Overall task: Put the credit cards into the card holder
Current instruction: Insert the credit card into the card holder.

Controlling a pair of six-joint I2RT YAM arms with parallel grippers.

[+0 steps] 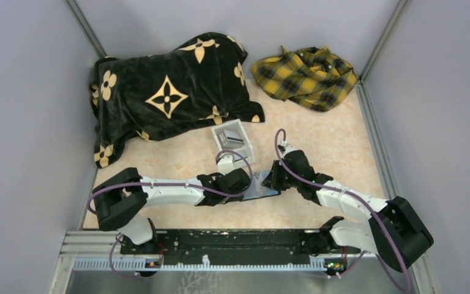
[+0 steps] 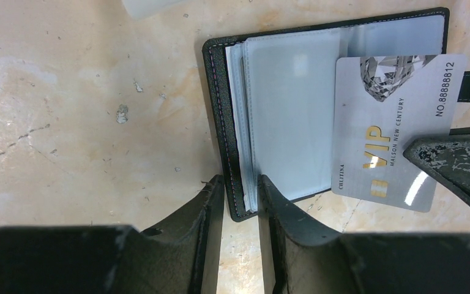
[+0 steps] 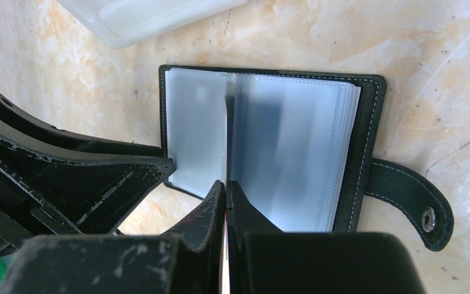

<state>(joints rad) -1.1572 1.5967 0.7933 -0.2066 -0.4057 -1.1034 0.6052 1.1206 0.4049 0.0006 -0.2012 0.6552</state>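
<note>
The card holder [image 1: 262, 188] lies open on the table, a black wallet with grey plastic sleeves [image 2: 287, 110] and a strap clasp [image 3: 413, 205]. My left gripper [image 2: 240, 184] is shut on its near corner, with the black cover and the sleeve stack between the fingers. My right gripper [image 3: 226, 187] is shut on a silver VIP credit card [image 2: 391, 122]. That card shows edge-on [image 3: 226, 141] in the right wrist view, standing over the middle sleeves [image 3: 294, 153]. In the top view the two grippers [image 1: 245, 184] [image 1: 271, 177] meet over the holder.
A clear-white open box [image 1: 232, 139] with more cards in it stands just behind the holder. A black blanket with gold flowers [image 1: 165, 92] lies at the back left and a yellow plaid cloth [image 1: 306, 76] at the back right. Grey walls close in both sides.
</note>
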